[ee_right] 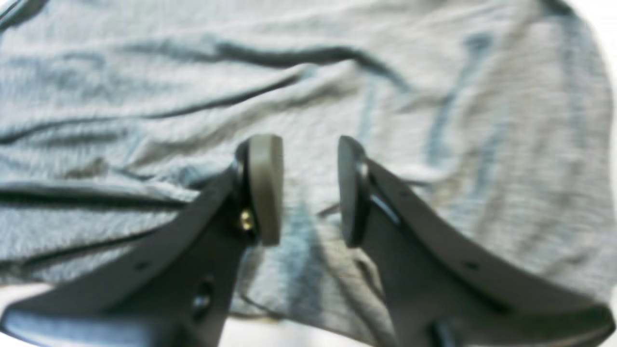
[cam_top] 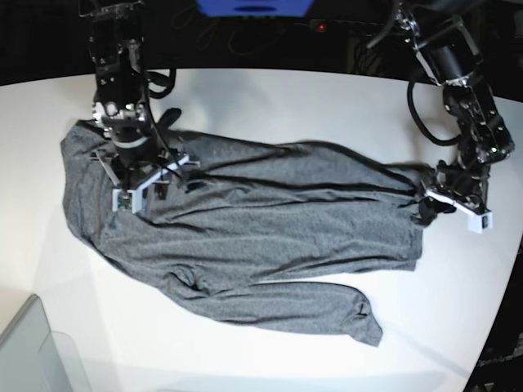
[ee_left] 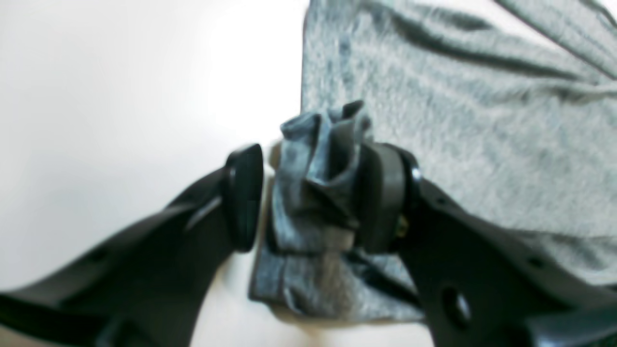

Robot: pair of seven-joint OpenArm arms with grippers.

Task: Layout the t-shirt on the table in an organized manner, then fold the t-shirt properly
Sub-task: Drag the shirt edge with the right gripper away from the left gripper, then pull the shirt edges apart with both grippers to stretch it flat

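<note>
The dark grey t-shirt (cam_top: pixel 270 220) lies spread lengthwise across the white table (cam_top: pixel 286 106), with one long sleeve (cam_top: pixel 310 310) stretched along its near side. My left gripper (ee_left: pixel 312 193) is at the shirt's right end, low over the table (ee_left: pixel 120 96). Its jaws stand apart around an upright bunch of fabric (ee_left: pixel 318 159). That bunch leans on one pad (ee_left: pixel 381 197), and a slim gap shows at the other. My right gripper (ee_right: pixel 308 188) hovers open over the wrinkled cloth (ee_right: pixel 144 96) near the shirt's left end (cam_top: pixel 167 175), holding nothing.
A translucent grey bin corner (cam_top: pixel 33 351) sits at the near left of the table. The table's curved edge runs close behind the left arm (cam_top: pixel 466 122) on the right. Dark cables and a blue object (cam_top: pixel 253 6) lie beyond the far edge.
</note>
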